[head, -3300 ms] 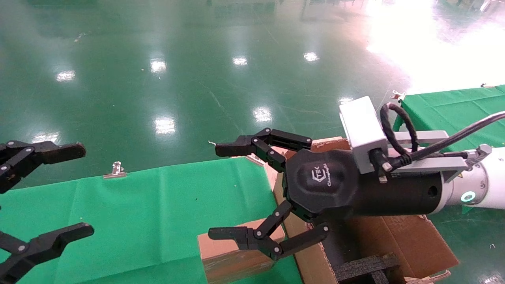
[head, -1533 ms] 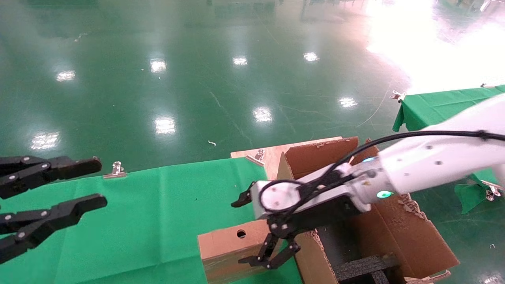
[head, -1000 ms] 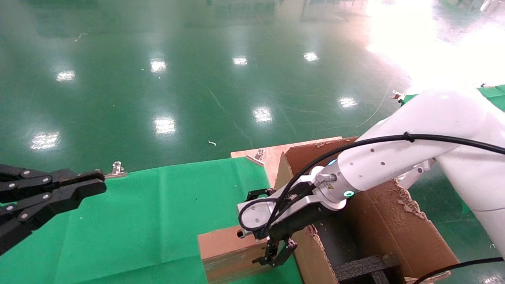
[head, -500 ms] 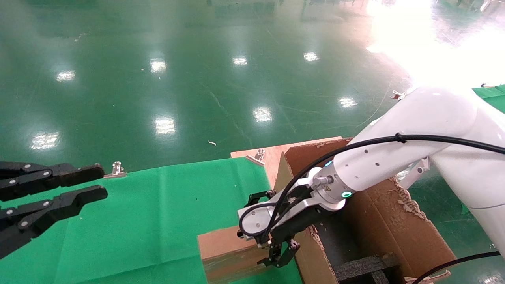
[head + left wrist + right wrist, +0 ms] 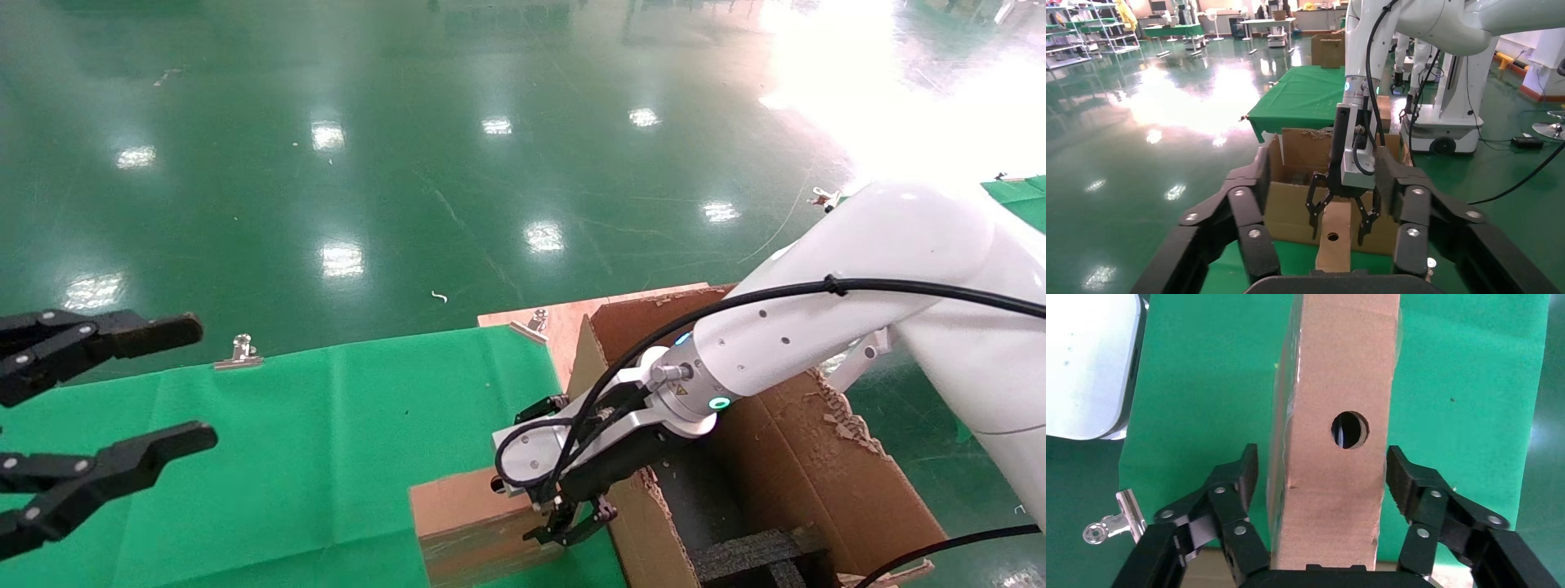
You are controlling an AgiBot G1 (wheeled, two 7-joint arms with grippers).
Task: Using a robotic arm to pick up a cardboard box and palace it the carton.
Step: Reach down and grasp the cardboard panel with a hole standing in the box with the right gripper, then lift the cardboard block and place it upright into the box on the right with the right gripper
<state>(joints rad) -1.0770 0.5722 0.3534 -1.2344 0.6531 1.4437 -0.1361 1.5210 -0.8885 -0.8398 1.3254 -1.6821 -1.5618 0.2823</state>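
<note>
The small brown cardboard box (image 5: pixel 462 514) with a round hole stands on edge on the green cloth, beside the large carton (image 5: pixel 825 490). My white right arm reaches down over it. My right gripper (image 5: pixel 564 527) is open and straddles the box's end, one finger on each side with small gaps. In the right wrist view the box (image 5: pixel 1333 496) fills the space between the fingers of the right gripper (image 5: pixel 1322 462). The left wrist view shows the box (image 5: pixel 1333 248), the carton (image 5: pixel 1288 211) and the right gripper (image 5: pixel 1340 236). My left gripper (image 5: pixel 200 382) hangs open and empty at the far left.
The green-cloth table (image 5: pixel 286 441) has a metal clip (image 5: pixel 239 353) at its far edge. Black foam (image 5: pixel 760 551) lies inside the carton, which has tall ragged flaps (image 5: pixel 662 322). A wooden board (image 5: pixel 556 322) sits behind it. A second green table (image 5: pixel 923 224) stands at right.
My right arm swung down and lowered its gripper over the box's end, fingers now on both sides. My left gripper narrowed, then opened partway again.
</note>
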